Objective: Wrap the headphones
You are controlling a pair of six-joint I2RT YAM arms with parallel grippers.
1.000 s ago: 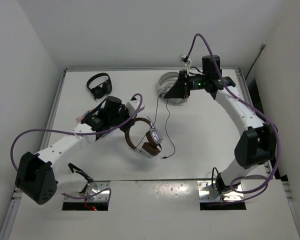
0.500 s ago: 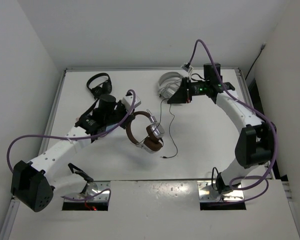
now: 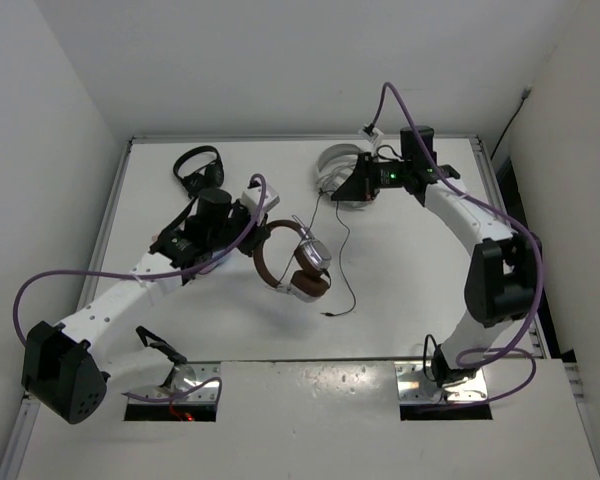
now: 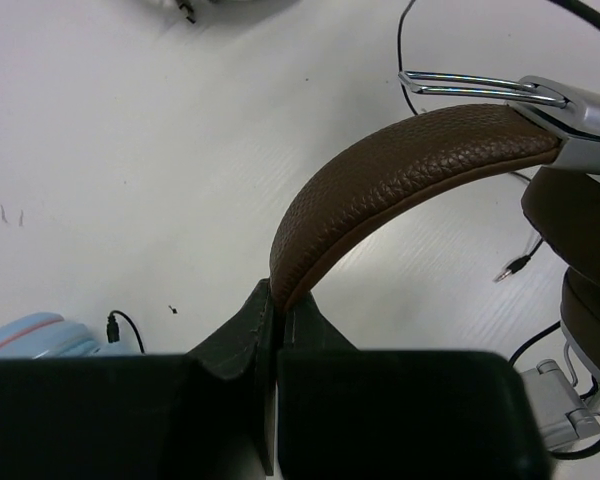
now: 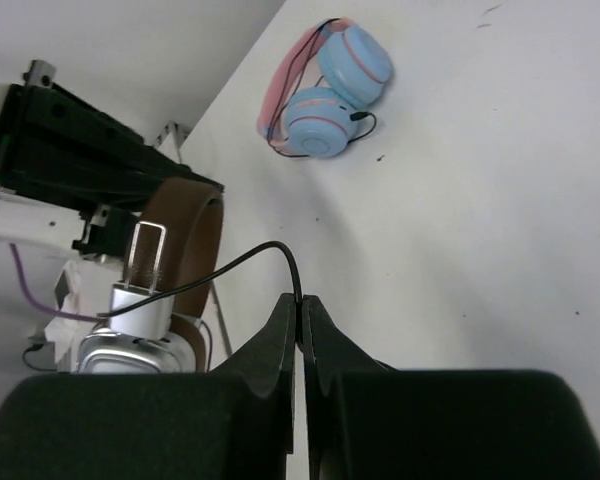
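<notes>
The headphones (image 3: 298, 268) have a brown headband (image 4: 400, 170), brown pads and silver earcups (image 5: 140, 335). My left gripper (image 3: 257, 236) is shut on the headband's middle and holds the pair tilted above the table's middle. A thin black cable (image 3: 346, 262) runs from the earcup up to my right gripper (image 3: 335, 196). From there it hangs down to its plug (image 3: 326, 313) on the table. My right gripper (image 5: 300, 300) is shut on the cable (image 5: 250, 258), to the upper right of the headphones.
A white/grey pair (image 3: 340, 163) lies at the back behind my right gripper. A small black pair (image 3: 198, 170) lies at the back left. A pink and blue pair (image 5: 330, 85) lies on the table near my left arm, and its edge shows in the left wrist view (image 4: 30, 335).
My left arm has swung and carried the headphones slightly up and right, turning them. My right gripper has shifted a little left and down with the cable.
</notes>
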